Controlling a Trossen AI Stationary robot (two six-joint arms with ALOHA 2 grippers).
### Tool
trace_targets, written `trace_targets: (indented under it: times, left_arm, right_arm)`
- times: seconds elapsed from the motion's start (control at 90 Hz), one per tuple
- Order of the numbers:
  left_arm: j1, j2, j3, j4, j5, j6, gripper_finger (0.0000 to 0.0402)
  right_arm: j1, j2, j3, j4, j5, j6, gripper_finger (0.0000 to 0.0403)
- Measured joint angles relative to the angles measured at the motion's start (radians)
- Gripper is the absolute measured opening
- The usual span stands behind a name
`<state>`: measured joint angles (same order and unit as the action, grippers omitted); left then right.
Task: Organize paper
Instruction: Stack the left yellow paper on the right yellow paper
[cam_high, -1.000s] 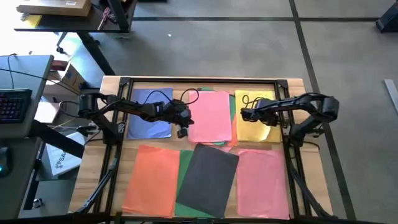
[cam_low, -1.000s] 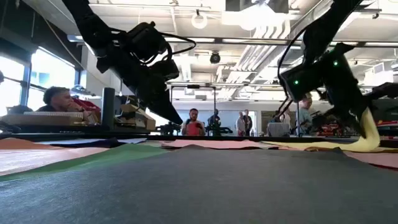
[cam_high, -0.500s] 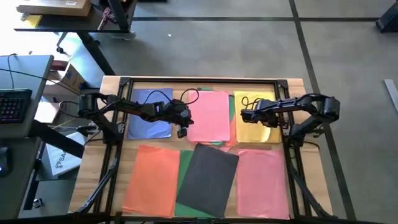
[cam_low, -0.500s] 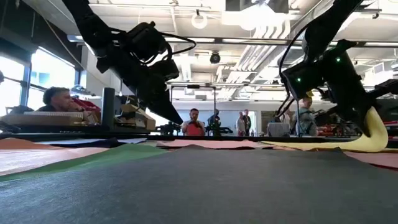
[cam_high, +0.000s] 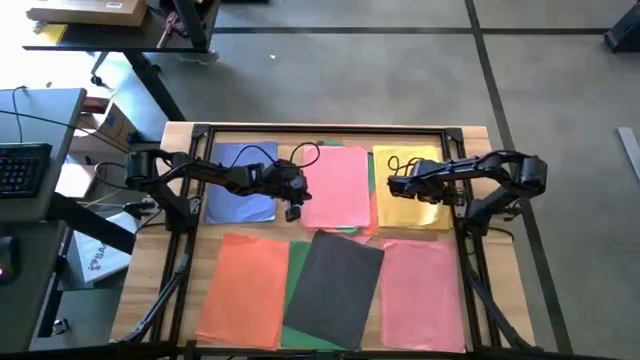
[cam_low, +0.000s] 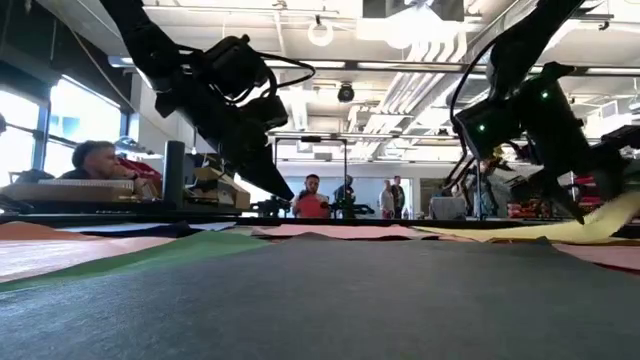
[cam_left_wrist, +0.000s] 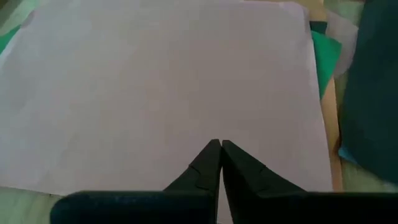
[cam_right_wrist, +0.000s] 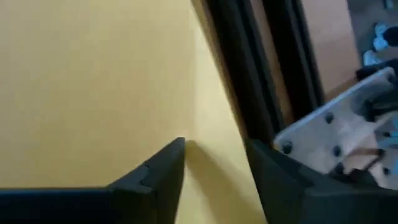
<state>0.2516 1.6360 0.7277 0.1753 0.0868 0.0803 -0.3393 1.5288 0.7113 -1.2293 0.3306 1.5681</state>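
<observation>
A yellow sheet of paper (cam_high: 425, 205) lies at the far right of the table. One edge (cam_low: 615, 208) is slightly raised in the low view. My right gripper (cam_high: 394, 185) is open low over the sheet's right part, with yellow paper (cam_right_wrist: 93, 74) showing between and below its fingers. A pink sheet (cam_high: 340, 190) lies at the far middle on a green sheet. My left gripper (cam_high: 293, 211) is shut, fingertips together (cam_left_wrist: 219, 146), over the pink sheet's near left edge. My right gripper's open fingers point down at the yellow sheet; whether they touch it cannot be told. My left gripper's shut fingers slant down over the pink sheet (cam_left_wrist: 155, 81); I cannot tell whether the tips touch it.
A blue sheet (cam_high: 240, 182) lies at the far left. Along the near side lie an orange sheet (cam_high: 245, 290), a dark grey sheet (cam_high: 335, 285) over a green one (cam_high: 296, 268), and another pink sheet (cam_high: 420, 295). Black frame rails (cam_high: 470, 250) run along the table's edges. People stand in the room beyond.
The yellow sheet's edge, curled up high at my right gripper a second ago, has dropped and now lies nearly flat, only slightly raised. The sheet has shifted a little toward the table's left. My left arm has kept still.
</observation>
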Motion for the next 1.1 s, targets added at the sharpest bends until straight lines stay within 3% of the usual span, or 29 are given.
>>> trace_targets:
  times: [0.2, 0.367, 0.433, 0.544, 0.711, 0.9, 1.1]
  left_arm:
    - [0.0, 0.0, 0.0, -0.004, 0.0, -0.014, 0.0]
    - [0.0, 0.0, 0.0, -0.005, 0.0, -0.04, 0.0]
    - [0.0, 0.0, 0.0, -0.004, 0.0, -0.051, 0.0]
    - [0.0, 0.0, 0.0, -0.002, -0.001, -0.053, 0.0]
    - [0.004, 0.0, 0.0, 0.02, -0.006, -0.069, 0.0]
    - [0.019, 0.064, -0.001, 0.158, 0.019, -0.035, 0.0]
    - [0.051, 0.191, 0.025, 0.217, 0.058, -0.042, 0.0]
  right_arm:
    - [0.0, -0.058, 0.047, -0.064, -0.028, -0.134, 0.0245]
    - [-0.008, -0.109, 0.14, -0.118, -0.025, -0.315, 0.0261]
    - [0.001, -0.129, 0.146, 0.0, -0.005, -0.425, 0.0259]
    - [0.059, -0.147, 0.069, 0.389, -0.033, -0.63, 0.0249]
    - [0.105, -0.134, -0.108, 0.877, 0.01, -0.66, 0.0228]
    - [0.104, -0.129, -0.243, 0.986, 0.08, -0.515, 0.0206]
    - [0.105, -0.13, -0.273, 0.992, 0.1, -0.469, 0.0185]
